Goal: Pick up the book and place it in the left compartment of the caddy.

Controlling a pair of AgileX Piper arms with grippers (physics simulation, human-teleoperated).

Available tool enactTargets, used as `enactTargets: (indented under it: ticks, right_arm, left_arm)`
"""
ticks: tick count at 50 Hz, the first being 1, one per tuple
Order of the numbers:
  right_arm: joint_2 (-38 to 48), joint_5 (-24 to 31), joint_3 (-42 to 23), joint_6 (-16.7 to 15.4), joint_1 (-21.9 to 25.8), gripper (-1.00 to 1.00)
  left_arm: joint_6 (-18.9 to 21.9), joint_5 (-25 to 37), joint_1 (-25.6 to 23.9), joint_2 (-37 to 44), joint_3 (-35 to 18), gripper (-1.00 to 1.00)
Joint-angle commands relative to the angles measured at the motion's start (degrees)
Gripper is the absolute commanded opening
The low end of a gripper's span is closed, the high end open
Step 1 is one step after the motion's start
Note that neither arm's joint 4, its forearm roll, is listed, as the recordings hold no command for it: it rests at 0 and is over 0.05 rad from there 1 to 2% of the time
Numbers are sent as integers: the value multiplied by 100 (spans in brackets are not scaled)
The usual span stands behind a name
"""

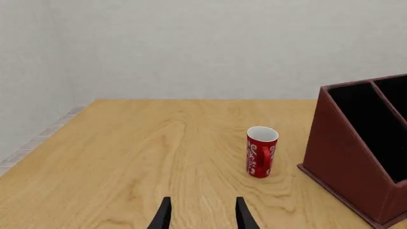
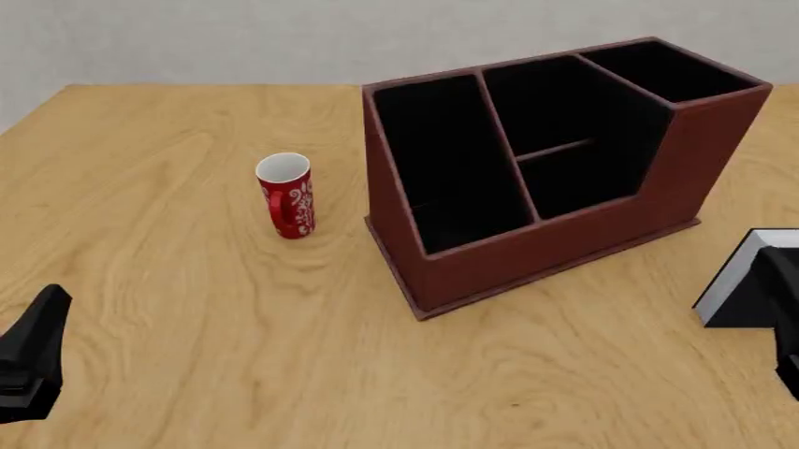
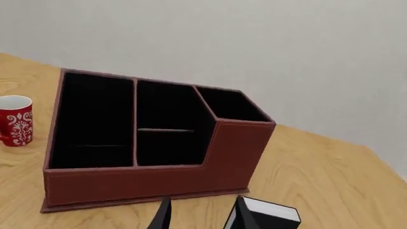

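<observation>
**Book not yet grasped, right arm nearest it**

The book (image 2: 749, 292) stands upright on the table at the front view's right edge, just beside the right gripper (image 3: 202, 214) and partly cut off by the frame. In the right wrist view its white page edge and black cover show just past one fingertip, to the outer side of the gap between the fingers rather than inside it. Those fingers stand spread with nothing between them.

By my reading the task is at its first step: the approach to the book. The caddy (image 2: 549, 253) stands ahead of the right gripper, a little across toward the other arm, and its left compartment (image 2: 450, 168) holds nothing that I can see. The next move likely calls for shifting the right gripper sideways over the book, so that the cover sits between the fingers, and then closing. An upright book gives its top edge to grip, so the fingers may take it from above with a cover on each side. After that it would only have to be lifted and lined up with the narrow slot.

The left gripper (image 1: 202, 214) hangs low above bare wood with its fingers apart and empty. A red mug (image 1: 261, 151) stands upright ahead of it, between it and the caddy's end wall, near that wall but clear of it.

The table (image 2: 187, 327) is light wood with a plain grain. Behind it rises a pale grey wall, and a strip of tiled floor shows past the table's edge in the left wrist view.
</observation>
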Motion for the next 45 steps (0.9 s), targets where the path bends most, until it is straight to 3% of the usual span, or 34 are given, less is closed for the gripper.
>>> enactTargets:
  ticks: [1,6,20,45]
  right_arm:
    - [320,640,-706,-780,139,100]
    - [607,1013,-1038,-1288,180,100]
    - [1209,1675,-2085,-1412,31,100]
    - [2032,3217,-3140,-2771,-83,100]
  left_arm:
    - [0,0,0,0,0,100]
    - [0,0,0,0,0,100]
    - [0,0,0,0,0,100]
    - [0,0,0,0,0,100]
